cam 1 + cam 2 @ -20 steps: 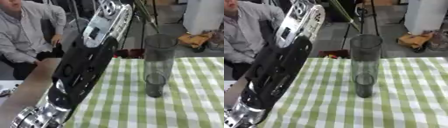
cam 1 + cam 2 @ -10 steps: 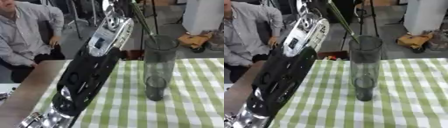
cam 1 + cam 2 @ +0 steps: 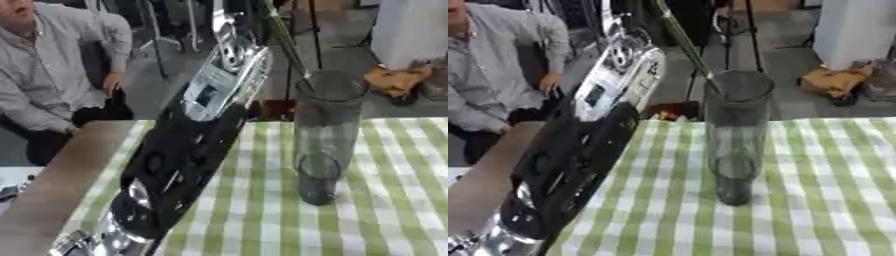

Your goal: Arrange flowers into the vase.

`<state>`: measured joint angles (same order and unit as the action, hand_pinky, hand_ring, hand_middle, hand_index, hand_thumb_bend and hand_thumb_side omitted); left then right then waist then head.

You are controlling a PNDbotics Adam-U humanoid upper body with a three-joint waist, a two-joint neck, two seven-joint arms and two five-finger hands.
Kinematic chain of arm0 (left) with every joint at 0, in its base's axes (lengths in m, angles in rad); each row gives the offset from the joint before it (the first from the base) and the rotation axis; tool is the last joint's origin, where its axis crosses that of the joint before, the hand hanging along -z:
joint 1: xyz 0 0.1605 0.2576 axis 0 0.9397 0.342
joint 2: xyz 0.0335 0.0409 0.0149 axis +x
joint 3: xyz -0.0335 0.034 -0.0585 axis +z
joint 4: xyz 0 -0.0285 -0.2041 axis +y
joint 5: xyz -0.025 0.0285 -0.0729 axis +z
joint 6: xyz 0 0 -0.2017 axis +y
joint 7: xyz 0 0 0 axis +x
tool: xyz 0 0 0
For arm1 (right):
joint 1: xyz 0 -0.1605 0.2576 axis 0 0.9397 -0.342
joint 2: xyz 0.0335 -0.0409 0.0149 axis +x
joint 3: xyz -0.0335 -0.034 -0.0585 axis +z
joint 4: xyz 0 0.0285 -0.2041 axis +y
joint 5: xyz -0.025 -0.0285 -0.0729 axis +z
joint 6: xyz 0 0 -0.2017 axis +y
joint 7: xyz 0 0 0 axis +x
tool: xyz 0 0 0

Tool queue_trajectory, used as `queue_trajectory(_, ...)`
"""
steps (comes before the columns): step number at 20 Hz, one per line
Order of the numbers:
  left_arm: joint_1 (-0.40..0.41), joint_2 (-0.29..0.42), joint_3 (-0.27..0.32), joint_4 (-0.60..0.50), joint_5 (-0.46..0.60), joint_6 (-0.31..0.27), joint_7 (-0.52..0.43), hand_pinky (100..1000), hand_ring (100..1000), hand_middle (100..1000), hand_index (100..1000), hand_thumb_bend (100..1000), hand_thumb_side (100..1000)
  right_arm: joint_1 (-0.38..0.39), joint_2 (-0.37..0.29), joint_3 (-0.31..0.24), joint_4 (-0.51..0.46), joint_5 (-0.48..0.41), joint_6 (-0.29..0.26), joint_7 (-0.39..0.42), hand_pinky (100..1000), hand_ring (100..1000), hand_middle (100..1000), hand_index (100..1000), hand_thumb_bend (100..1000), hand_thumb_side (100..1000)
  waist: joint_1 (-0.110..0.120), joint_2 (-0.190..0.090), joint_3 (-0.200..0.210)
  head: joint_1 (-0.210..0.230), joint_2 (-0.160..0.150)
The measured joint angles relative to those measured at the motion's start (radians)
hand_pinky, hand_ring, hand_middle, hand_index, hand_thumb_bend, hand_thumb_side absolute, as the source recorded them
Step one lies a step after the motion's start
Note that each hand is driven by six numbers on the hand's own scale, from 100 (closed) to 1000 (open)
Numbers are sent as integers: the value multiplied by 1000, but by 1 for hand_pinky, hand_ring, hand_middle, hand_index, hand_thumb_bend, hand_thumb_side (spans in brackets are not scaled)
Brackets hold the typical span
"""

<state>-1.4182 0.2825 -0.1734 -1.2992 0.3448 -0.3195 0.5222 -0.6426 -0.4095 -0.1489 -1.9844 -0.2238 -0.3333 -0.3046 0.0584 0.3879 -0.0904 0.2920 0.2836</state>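
A green stem [image 3: 289, 42] is angled at the vase [image 3: 325, 135] rim, centre frame; it should be guided straight down. Left hand is closed.

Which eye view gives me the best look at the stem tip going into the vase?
The right eye view: the green stem runs unobstructed down to the vase rim. The left eye view shows the same stem, but the left arm crowds closer beside it.
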Motion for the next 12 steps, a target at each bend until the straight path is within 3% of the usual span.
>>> queue_trajectory(5,1,0,0,-23,7,-5,-19,100,100,100,100,157,802,0,0,-5,0,-2,3,0,753,830,826,855,100,1000,-1,7,-1,-3,-5)
queue_trajectory(11,8,0,-1,-29,-20,-4,-52,100,100,100,100,247,774,0,0,-5,0,-7,5,1,752,829,825,856,100,1000,0,14,-5,-4,-9)
queue_trajectory(12,10,0,-1,-29,-29,-4,-56,100,100,100,100,297,762,0,0,-5,0,-7,5,1,752,829,825,856,100,1000,0,16,-5,-4,-12)
